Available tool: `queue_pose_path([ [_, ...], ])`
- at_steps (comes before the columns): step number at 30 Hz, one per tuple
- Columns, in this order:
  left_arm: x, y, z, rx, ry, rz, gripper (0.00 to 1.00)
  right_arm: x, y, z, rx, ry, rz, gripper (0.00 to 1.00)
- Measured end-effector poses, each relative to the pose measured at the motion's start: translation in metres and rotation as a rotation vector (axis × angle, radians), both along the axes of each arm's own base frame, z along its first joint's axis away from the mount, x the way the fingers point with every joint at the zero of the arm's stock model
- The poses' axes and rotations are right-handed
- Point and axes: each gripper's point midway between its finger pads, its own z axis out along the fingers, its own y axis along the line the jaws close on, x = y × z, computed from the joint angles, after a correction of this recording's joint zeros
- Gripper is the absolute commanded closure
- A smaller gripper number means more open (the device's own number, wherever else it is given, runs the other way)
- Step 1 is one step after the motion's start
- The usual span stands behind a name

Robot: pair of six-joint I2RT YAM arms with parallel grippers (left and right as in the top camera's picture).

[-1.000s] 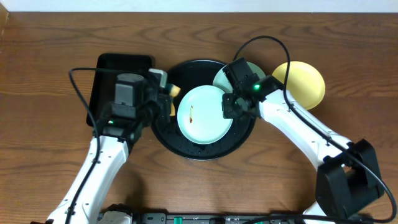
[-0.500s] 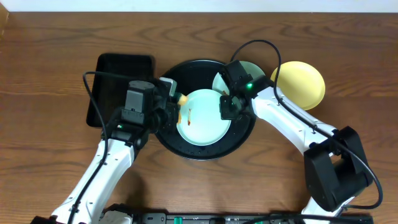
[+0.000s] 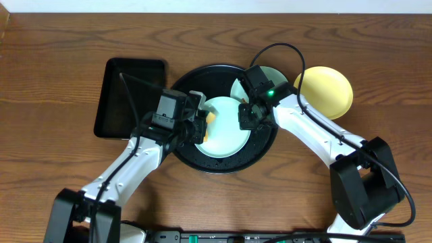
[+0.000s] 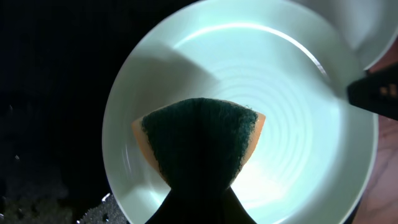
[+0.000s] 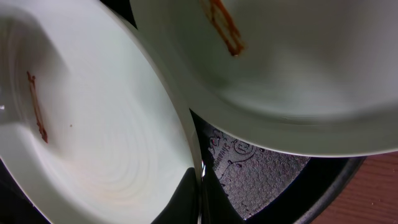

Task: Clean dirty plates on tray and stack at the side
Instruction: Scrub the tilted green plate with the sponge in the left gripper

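My left pincer (image 3: pixel 204 125), pinching a sponge (image 4: pixel 199 140), has slid over the mint plate (image 3: pixel 226 135) below it. The right pincer (image 5: pixel 199 186) clamps its rim, so scrubbing starts.

Robot lab bench: wooden table (image 3: pixel 40 169), cabled left arm (image 3: pixel 128 167), right arm (image 3: pixel 317 136).

Mint plates over tray (image 5: pixel 264 177)
I see right gripper (image 5: pixel 200 190) pinching first plate (image 5: pixel 93 130) at rim; second plate (image 5: pixel 298 74) up-right of gripper.
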Motion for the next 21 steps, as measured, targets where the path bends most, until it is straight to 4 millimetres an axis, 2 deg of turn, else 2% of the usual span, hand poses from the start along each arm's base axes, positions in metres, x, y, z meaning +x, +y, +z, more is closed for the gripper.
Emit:
queue_pose_path([
  [4, -0.001, 0.000, -0.007, -0.010, 0.041, 0.033, 0.92, 0.000, 0.000, 0.000, 0.000, 0.000, 0.000, 0.99],
  [15, -0.002, 0.000, -0.009, -0.025, 0.064, 0.067, 0.93, 0.000, 0.001, 0.000, 0.003, 0.002, 0.001, 0.99],
  [21, -0.004, 0.002, -0.023, -0.018, 0.105, 0.092, 0.93, 0.000, 0.000, 0.000, 0.003, 0.002, 0.001, 0.99],
])
